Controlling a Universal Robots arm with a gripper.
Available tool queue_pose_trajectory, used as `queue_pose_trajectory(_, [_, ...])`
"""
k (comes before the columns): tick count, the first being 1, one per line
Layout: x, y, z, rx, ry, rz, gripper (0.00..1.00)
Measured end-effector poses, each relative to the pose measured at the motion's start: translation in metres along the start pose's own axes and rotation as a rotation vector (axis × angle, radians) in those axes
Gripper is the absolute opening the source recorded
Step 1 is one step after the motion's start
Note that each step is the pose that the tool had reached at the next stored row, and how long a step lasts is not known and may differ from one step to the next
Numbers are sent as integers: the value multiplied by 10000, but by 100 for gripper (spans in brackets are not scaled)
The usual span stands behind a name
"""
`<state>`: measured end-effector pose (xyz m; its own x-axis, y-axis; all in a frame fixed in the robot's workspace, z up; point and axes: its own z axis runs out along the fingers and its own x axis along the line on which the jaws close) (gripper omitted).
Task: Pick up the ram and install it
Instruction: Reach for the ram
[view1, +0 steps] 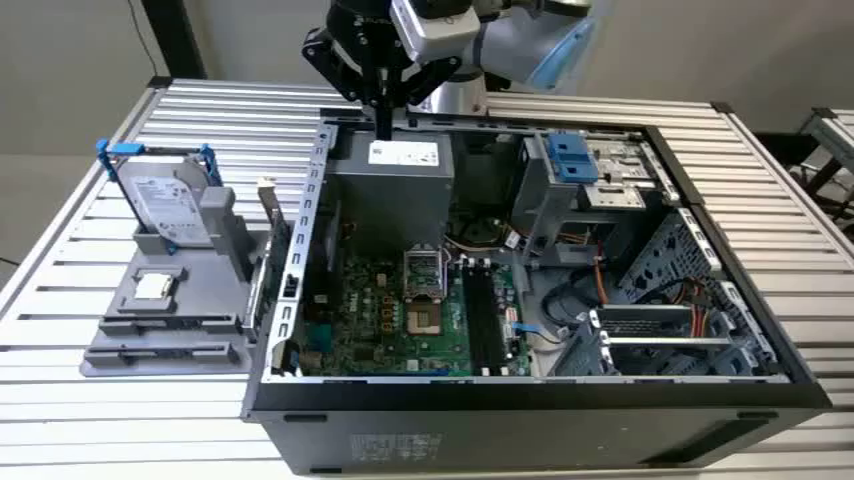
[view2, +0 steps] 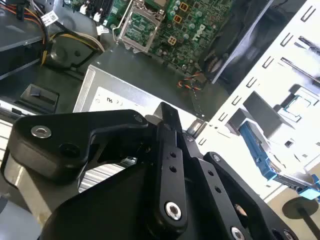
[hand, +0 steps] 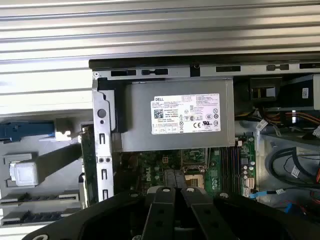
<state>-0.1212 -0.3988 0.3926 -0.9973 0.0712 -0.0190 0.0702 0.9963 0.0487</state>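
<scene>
Left, on the slatted metal bench (view1: 80, 420): grey plastic fixture (view1: 200, 300). Its two near grooves show as dark strips, long axes running left–right. Cannot tell whether either strip is the ram.

Black pincer (view1: 384, 130) hangs at the far wall of the open black computer case (view1: 534, 425), above the grey power supply box (view1: 394, 190), fingers pressed together and pointing straight down.

Further right, the green motherboard (view1: 360, 320) carries black memory slots (view1: 481, 320), running near–far.

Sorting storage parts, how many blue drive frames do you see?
2. One blue frame stands on the gray holder at the exterior view's left, around a silver hard drive; a second blue frame sits in the case's drive bay. More may be hidden.
</scene>
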Motion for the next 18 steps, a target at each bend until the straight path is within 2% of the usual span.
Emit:
queue_pose_trajectory(9, [0, 7, 0, 1, 0, 0, 0])
queue_pose_trajectory(18, [3, 6, 1, 3, 30, 2, 0])
